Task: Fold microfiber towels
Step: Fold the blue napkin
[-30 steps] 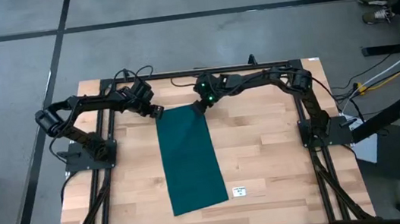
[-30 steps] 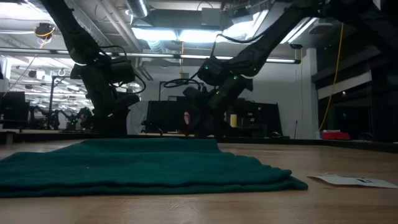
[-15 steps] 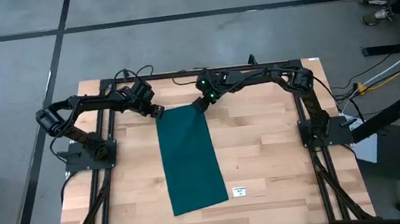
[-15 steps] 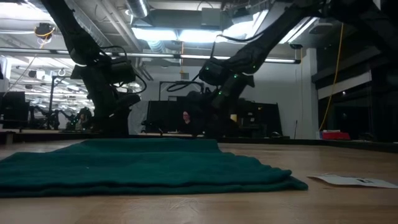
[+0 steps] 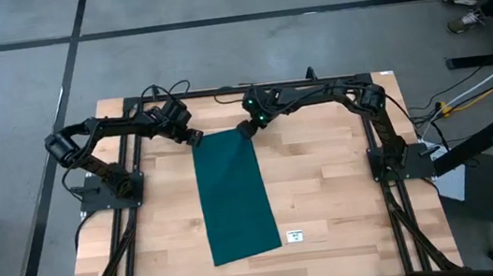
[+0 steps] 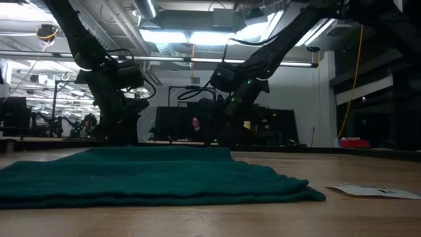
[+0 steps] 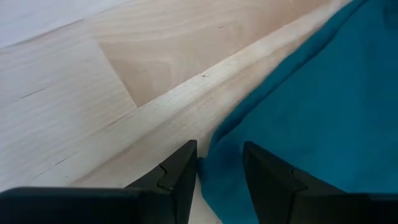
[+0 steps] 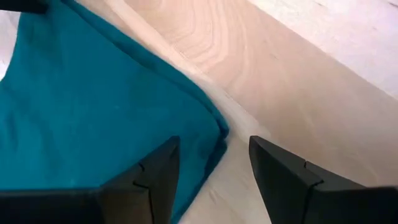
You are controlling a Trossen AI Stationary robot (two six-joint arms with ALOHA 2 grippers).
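Note:
The dark teal towel (image 5: 235, 196) lies flat on the wooden table as a long folded strip running from the far side to the near side; it also shows in the low view (image 6: 151, 174). My left gripper (image 5: 195, 137) is low at the towel's far left corner (image 7: 217, 155), open, with a finger on either side of the corner. My right gripper (image 5: 245, 129) is low at the far right corner (image 8: 208, 127), open wider, its fingers standing either side of that corner. I see no white tag on the towel.
A small white card (image 5: 294, 237) lies on the table by the towel's near right corner and shows in the low view (image 6: 368, 191). Black frame rails (image 5: 250, 88) run along the table's far edge and sides. Bare wood lies left and right of the towel.
My right gripper has shifted a little at the towel's far right corner, toward the table's right. The towel lies as it did.

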